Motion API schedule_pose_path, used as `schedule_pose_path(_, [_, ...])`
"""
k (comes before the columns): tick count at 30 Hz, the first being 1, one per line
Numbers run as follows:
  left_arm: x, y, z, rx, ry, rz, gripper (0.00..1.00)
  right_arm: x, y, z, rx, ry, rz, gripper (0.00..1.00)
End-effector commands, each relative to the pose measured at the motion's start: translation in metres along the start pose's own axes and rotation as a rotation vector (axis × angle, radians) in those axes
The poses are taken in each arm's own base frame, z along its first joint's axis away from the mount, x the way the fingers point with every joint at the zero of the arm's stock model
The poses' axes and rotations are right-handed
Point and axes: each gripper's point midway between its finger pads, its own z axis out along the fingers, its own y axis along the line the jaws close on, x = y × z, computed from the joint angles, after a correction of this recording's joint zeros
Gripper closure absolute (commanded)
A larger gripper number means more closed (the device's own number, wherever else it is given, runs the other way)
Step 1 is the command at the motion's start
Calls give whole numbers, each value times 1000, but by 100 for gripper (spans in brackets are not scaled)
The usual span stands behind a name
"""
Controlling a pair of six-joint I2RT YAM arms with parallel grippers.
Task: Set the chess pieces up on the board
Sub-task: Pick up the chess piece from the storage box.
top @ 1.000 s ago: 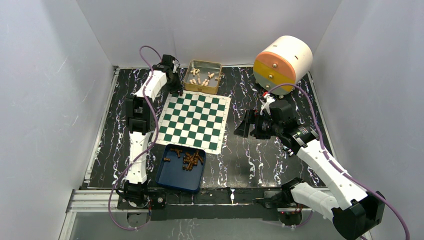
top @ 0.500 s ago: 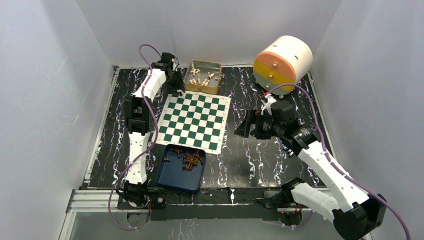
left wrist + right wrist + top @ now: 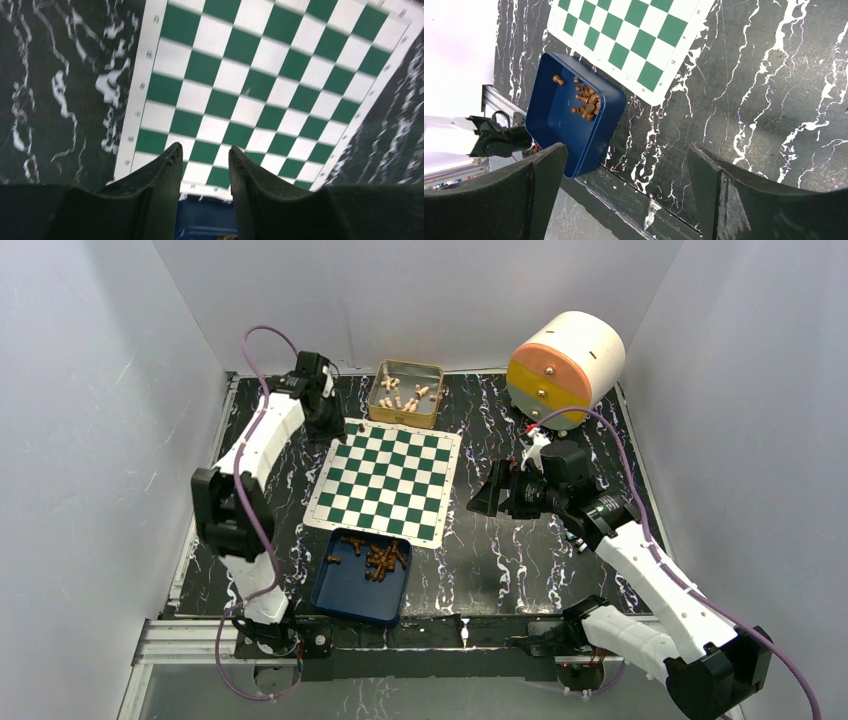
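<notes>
The left tool (image 3: 203,149) is released: its two dark fingers are parted by a narrow gap and nothing is gripped between them. It is positioned near the far left corner of the flat green-and-white checkered chess mat (image 3: 385,480). The right tool (image 3: 624,150) is spread wide and empty, raised over the black marbled tabletop (image 3: 500,560) to the right of the mat. The tiny dark-brown wooden chess pieces (image 3: 380,556) are heaped in the blue rectangular tray (image 3: 345,602), which is set just beside the mat's near edge. Cream-white pieces are contained in the gold tin (image 3: 404,421) at the mat's far edge.
</notes>
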Motion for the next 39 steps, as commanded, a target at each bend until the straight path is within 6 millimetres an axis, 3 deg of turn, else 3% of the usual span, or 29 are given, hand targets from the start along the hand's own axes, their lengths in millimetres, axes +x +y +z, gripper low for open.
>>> schedule_pose_path(1, [61, 11, -27, -79, 54, 123, 64, -14, 16, -11, -54, -56, -49, 1])
schedule_pose_path(3, [96, 12, -29, -82, 105, 158, 65, -12, 15, -12, -50, -57, -51, 1])
schedule_pose_path(7, [137, -2, -42, -64, 115, 221, 66, -10, 12, -13, -42, -55, -49, 1])
schedule_pose_path(11, [159, -17, -53, -13, 92, 243, 68, -5, 10, -10, -44, -43, -42, 1])
schedule_pose_path(15, [180, -21, -61, 22, 98, 246, 69, -3, 8, -8, -38, -36, -35, 1])
schedule_pose_path(24, [238, -17, -46, 32, 185, 246, 72, -8, 5, -8, -16, -53, -35, 1])
schedule_pose_path(33, [271, -27, -31, 50, 217, 246, 74, -9, 2, -10, 9, -55, -35, 1])
schedule_pose_path(39, [282, -25, -24, 19, 236, 259, 74, -8, 1, -10, 10, -56, -33, 1])
